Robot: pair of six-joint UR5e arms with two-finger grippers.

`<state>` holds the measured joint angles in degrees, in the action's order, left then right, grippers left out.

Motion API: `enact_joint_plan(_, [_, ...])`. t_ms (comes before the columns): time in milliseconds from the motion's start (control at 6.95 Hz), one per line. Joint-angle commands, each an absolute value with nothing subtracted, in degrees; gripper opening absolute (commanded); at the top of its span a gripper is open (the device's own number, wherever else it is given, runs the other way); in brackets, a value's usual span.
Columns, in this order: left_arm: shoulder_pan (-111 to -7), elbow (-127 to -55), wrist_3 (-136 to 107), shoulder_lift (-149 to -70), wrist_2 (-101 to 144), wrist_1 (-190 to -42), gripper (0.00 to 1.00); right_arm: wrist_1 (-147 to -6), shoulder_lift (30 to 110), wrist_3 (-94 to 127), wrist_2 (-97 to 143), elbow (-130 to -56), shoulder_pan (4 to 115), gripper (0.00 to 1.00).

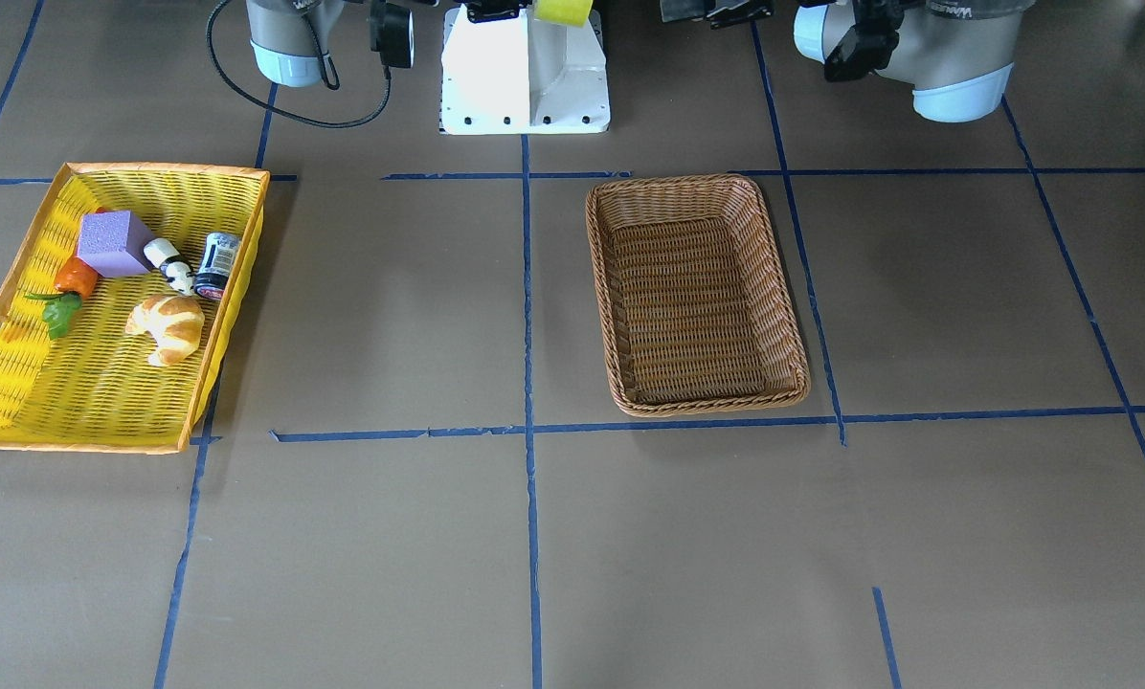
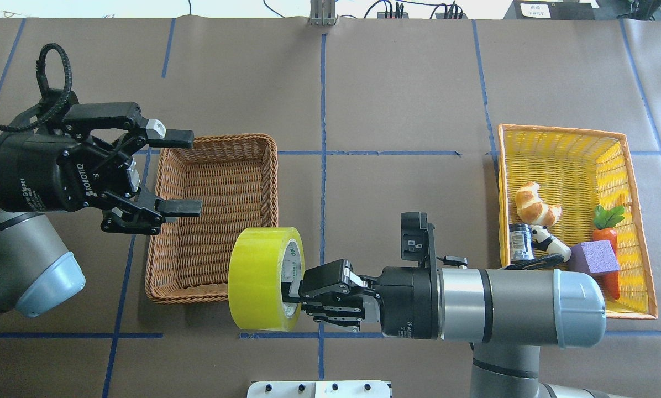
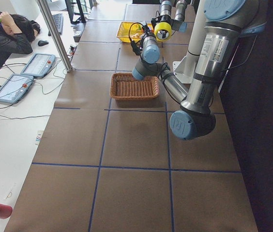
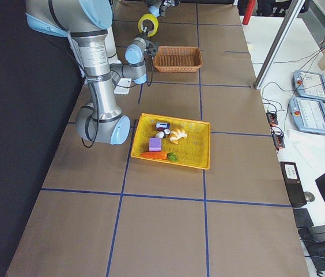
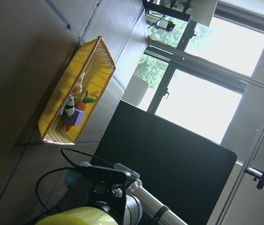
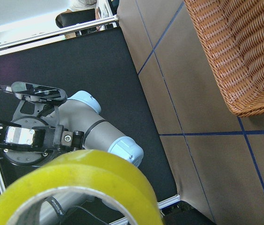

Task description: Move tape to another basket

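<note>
1. Left gripper (image 2: 195,172): jaws spread wide, empty, over the wicker basket's (image 2: 270,182) left rim.
2. Tape (image 2: 257,276): held aloft at the basket's near right corner.
3. Right gripper (image 2: 292,288): clamped on the roll's wall. Carrying step, as I judge it; next, hand the roll to the left gripper.

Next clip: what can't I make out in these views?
- Front view: the top edge cuts off most of left gripper and right gripper; only a sliver of tape shows.
- Overhead: right gripper's fingertips are hidden by the tape.
- Overhead: jar label is too small to read.
- Left wrist view: tape is cut off by the bottom edge.
</note>
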<state>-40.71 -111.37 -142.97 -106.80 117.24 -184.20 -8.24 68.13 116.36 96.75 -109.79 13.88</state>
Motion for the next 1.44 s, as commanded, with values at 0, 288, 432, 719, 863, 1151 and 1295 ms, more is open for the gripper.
enact_joint_plan(0, [-37.46, -111.53, -144.93, -107.23, 114.36, -184.66, 1.0, -8.17, 67.94, 116.19, 96.77, -109.78, 13.71, 0.0])
enact_joint_plan(288, [-34.9, -111.36, -144.84, -108.27, 114.17, -184.66, 1.0, -8.26, 67.77, 115.84, 96.59, -109.69, 13.8, 0.0])
enact_joint_plan(432, [-33.15, -111.27, -144.76, -108.8, 113.65, -184.57, 1.0, -8.26, 67.76, 115.75, 96.5, -109.69, 14.06, 0.0])
enact_joint_plan(719, [-29.81, -111.18, -144.67, -109.6, 112.06, -184.39, 1.0, -8.26, 67.76, 115.75, 96.42, -109.6, 14.41, 0.0])
enact_joint_plan(863, [-29.1, -111.18, -144.67, -110.3, 111.97, -184.22, 1.0, -8.26, 67.76, 115.75, 96.33, -109.51, 14.5, 0.0])
enact_joint_plan(1151, [-27.25, -111.18, -144.67, -111.27, 109.96, -184.04, 0.97, -8.26, 67.76, 115.84, 96.42, -109.51, 14.5, 0.0])
enact_joint_plan(1295, [-27.07, -111.27, -144.67, -111.53, 109.86, -184.04, 0.94, -8.17, 67.85, 115.84, 96.42, -109.51, 14.5, 0.0])
